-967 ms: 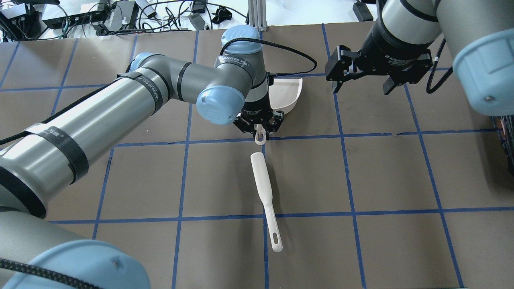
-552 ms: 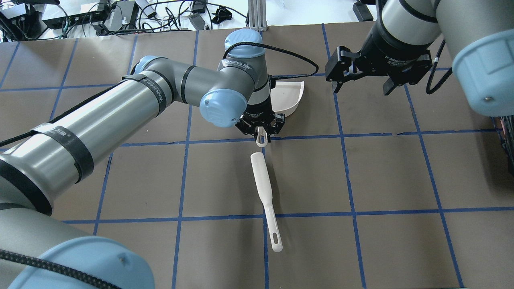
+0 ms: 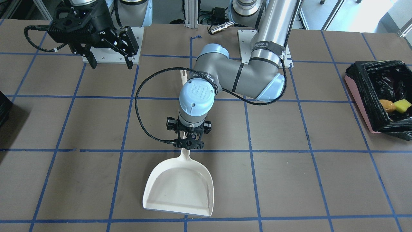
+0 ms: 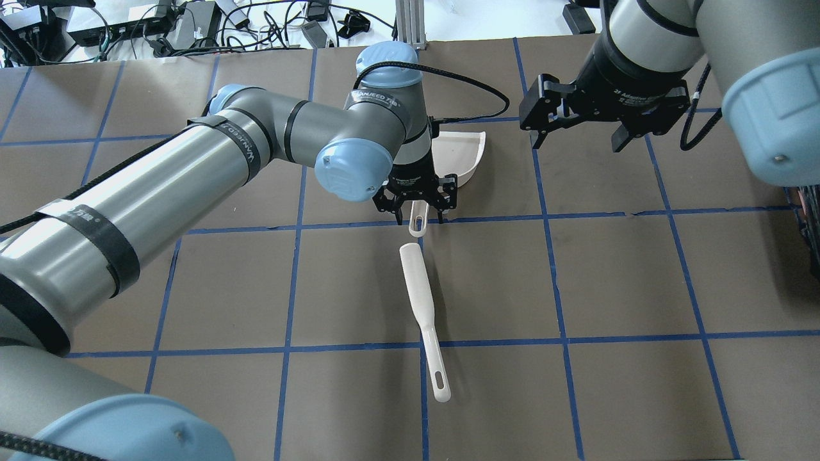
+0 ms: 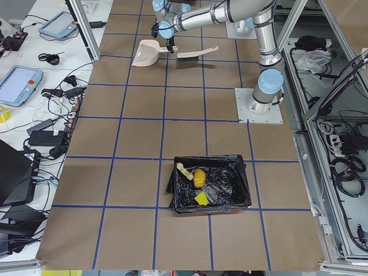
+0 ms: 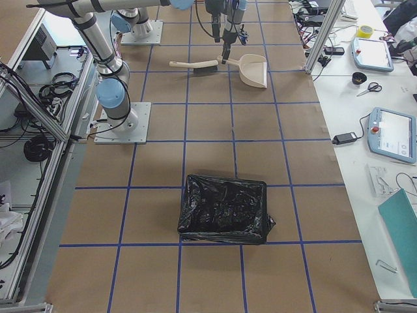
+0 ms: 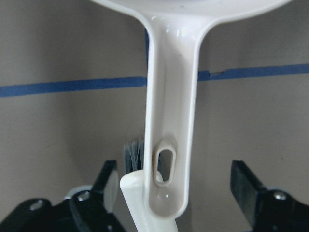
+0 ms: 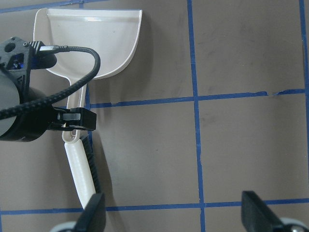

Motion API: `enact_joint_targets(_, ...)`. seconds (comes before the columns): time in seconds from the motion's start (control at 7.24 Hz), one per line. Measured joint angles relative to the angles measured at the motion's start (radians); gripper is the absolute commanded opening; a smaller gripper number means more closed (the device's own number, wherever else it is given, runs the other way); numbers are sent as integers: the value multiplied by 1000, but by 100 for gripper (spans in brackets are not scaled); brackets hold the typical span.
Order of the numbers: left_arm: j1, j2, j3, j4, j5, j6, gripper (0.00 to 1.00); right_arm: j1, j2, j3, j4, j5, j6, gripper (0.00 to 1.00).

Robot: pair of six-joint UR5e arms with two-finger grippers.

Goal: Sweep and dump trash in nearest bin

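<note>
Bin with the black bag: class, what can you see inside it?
Inside the bin lie a pale apple core, a golden-brown lump and a yellow piece. Anything beneath the crinkled bag's folds cannot be seen.

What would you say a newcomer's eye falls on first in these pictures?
The left gripper hangs over the middle of the table, fingers open on either side of the handle of a white dustpan, a white brush lying close by. At the end on the robot's left sits a black-bagged bin with food scraps inside.
</note>
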Motion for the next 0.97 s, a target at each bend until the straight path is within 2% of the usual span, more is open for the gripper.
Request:
enact_joint_targets(0.28,33,56,8,-76,-42,-40,100,1,0,0,2,0,-1,100)
enact_joint_targets(0.55,104,143,14,-134,-45,-44,100,0,0,0,4,0,-1,100)
enact_joint_targets(0.97,177,260,17,-188,55,41,100,0,0,0,7,-1,-1,100)
